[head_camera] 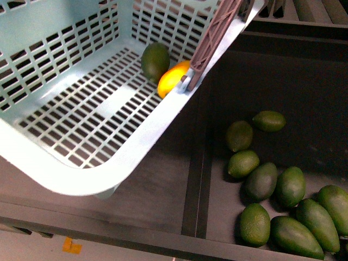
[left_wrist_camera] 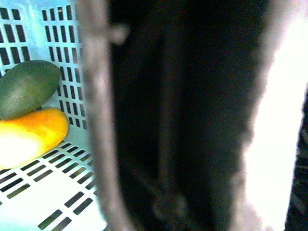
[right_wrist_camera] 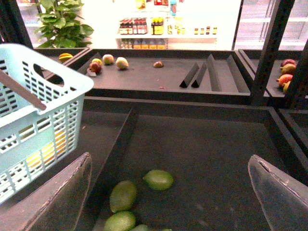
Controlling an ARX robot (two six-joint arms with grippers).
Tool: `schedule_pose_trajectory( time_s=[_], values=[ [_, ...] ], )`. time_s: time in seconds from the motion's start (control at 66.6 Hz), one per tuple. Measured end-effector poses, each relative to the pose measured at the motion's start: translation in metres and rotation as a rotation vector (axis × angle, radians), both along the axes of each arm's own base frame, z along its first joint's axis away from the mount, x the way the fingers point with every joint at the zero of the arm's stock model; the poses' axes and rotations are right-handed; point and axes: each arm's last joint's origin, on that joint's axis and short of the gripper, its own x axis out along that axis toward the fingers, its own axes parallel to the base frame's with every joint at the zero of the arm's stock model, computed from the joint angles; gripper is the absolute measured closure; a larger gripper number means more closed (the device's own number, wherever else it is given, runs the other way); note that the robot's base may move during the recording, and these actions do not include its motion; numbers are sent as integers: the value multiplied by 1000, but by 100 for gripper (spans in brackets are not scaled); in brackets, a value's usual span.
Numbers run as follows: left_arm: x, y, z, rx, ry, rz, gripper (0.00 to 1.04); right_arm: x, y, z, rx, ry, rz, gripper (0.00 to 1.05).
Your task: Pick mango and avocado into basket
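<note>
Front view: the basket sits tilted at the left, its near rim lower in frame and its brown handle running up along the right rim. Inside, at the far right corner, the avocado lies against the slotted wall, with the mango touching it on the near-right side, just beside the handle pivot. To the right, in a dark tray, a cluster of loose avocados lies near the front. Neither arm appears in this view.

Left wrist view: the avocado and mango rest touching one another on the basket floor, against its slotted wall. A blurred brown bar, apparently the handle, crosses the frame very close to the lens. The left gripper's fingers cannot be made out; the state of its jaws cannot be told.

Right wrist view: the right gripper hangs over the dark tray with jaws spread wide and nothing between them. Its fingers frame a few loose avocados below. The basket stands to the left, yellow showing through its slots. A far shelf carries scattered fruit
</note>
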Motion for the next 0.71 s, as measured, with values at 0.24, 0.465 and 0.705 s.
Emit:
schedule_pose_trajectory(
  time_s=[0.24,0.465,0.705],
  values=[
    [54,27,-56,-53,124,113,92,0,0,0,0,0,-1,9],
    [128,49,-73,-102,93,266,92,0,0,0,0,0,-2,9],
    [175,52,-96,-146,98,323,92,0,0,0,0,0,-1,9]
  ],
)
